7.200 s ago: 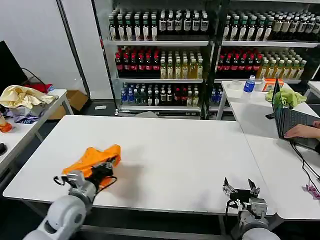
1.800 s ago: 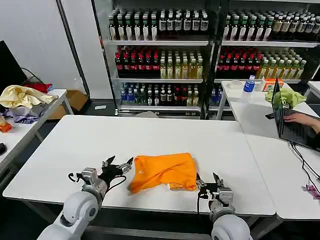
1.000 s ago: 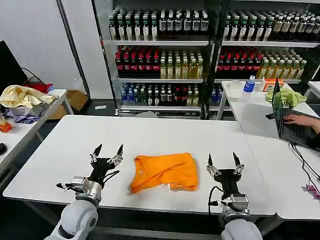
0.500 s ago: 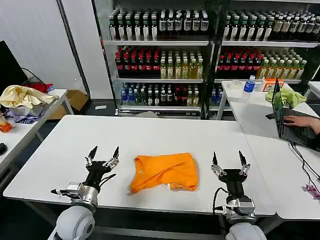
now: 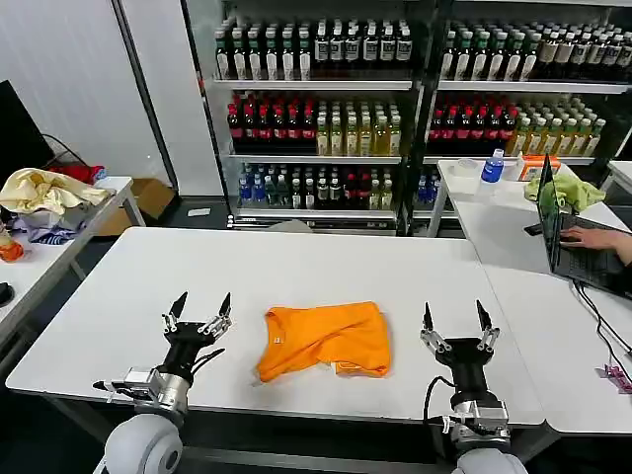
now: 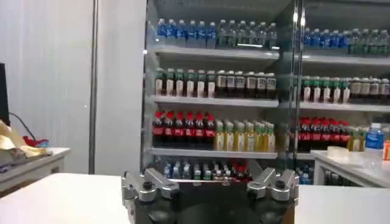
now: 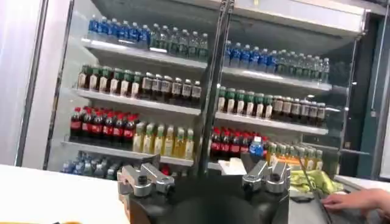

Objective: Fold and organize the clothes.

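Now you see the folded orange T-shirt (image 5: 324,339) lower centre on the table (image 5: 326,272), no lettering legible, left gripper (image 5: 197,307) and right gripper (image 5: 455,323) flanking it, both released, fingers spread, pointing level towards the shelves.

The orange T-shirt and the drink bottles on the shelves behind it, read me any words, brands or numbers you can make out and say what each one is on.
No text can be read.
Orange T-shirt: folded on the white table, plain orange side up, no lettering showing.
Bottle labels on the shelves: too small and blurred to read.
Blue-labelled bottle on the far table: label unreadable.
Laptop: screen faces away.
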Action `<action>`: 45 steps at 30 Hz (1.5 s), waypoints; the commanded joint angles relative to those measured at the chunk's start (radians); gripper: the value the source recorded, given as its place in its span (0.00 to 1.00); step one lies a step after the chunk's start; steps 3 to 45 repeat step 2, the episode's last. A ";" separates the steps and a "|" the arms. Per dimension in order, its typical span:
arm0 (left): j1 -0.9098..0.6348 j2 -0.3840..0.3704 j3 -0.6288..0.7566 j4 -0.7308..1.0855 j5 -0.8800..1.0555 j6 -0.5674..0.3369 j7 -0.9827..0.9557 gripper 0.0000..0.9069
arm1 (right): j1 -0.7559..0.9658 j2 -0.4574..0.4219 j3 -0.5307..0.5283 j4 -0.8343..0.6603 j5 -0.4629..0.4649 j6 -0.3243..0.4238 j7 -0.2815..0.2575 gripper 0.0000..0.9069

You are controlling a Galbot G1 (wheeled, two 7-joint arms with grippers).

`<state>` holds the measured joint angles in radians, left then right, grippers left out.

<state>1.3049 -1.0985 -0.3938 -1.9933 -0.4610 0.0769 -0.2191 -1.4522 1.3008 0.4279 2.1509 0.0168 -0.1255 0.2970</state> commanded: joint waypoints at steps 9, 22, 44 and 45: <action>0.018 0.000 -0.008 -0.010 0.003 -0.002 0.001 1.00 | -0.014 0.005 0.016 0.015 -0.020 -0.005 -0.002 1.00; 0.018 0.000 -0.008 -0.010 0.003 -0.002 0.001 1.00 | -0.014 0.005 0.016 0.015 -0.020 -0.005 -0.002 1.00; 0.018 0.000 -0.008 -0.010 0.003 -0.002 0.001 1.00 | -0.014 0.005 0.016 0.015 -0.020 -0.005 -0.002 1.00; 0.018 0.000 -0.008 -0.010 0.003 -0.002 0.001 1.00 | -0.014 0.005 0.016 0.015 -0.020 -0.005 -0.002 1.00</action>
